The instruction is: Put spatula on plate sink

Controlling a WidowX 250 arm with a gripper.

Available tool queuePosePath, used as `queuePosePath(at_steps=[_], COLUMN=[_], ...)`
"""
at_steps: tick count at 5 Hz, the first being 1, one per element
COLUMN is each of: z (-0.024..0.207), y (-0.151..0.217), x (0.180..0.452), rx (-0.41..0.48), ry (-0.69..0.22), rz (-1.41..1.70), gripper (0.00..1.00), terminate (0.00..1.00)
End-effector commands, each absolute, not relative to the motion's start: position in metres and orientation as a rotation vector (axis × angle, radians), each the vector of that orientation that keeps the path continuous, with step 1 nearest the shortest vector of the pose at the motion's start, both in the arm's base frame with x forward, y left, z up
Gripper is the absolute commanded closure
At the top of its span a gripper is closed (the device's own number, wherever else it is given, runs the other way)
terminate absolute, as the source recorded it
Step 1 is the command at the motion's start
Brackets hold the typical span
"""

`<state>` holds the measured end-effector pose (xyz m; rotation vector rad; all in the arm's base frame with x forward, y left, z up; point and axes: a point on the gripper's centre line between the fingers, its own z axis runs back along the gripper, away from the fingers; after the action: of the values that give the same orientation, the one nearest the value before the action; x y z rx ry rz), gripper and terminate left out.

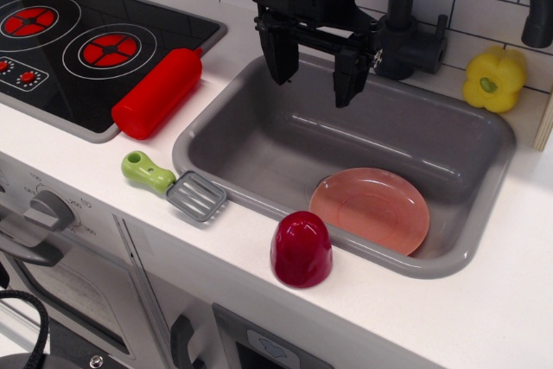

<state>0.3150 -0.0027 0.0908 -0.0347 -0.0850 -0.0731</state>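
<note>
Black robot hand [314, 80] wide open, empty, above the grey plastic sink [484, 140] back edge.
Lime-handled grey-bladed toy spatula [175, 186] on white tabletop [484, 308] beside sink's left rim; round salmon-pink plate [370, 209] inside sink.

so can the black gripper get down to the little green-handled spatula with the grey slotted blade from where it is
Probably yes. The black gripper hangs open above the grey sink's back edge, and the green-handled spatula lies uncovered on the white counter, apart from the red cylinder and dark-red dome cup.

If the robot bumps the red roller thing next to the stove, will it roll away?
Probably. The red cylinder is round and lies on its side on the flat counter, so a sideways nudge would likely roll it. It looks like smooth plastic, maybe slippery to grip.
</note>
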Motion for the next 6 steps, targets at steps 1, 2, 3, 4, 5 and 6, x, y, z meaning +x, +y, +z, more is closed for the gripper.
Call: queuePosePath(at_steps=[1,2,3,4,5,6], z=[0.091,0.088,0.093,0.093,0.099,0.106], y=[-0.003,0.013,0.023,0.035,0.047,0.064], x=[0.315,0.314,0.309,0.301,0.283,0.262], rx=[-0.035,0.002,0.028,0.004,0.003,0.038], ry=[-0.085,-0.081,-0.090,-0.102,-0.098,-0.117], rz=[-0.073,-0.255,-0.460,-0.696,-0.944,-1.059], gripper=[0.00,0.00,0.00,0.00,0.00,0.00], terminate=[0.00,0.00,0.00,0.00,0.00,0.00])
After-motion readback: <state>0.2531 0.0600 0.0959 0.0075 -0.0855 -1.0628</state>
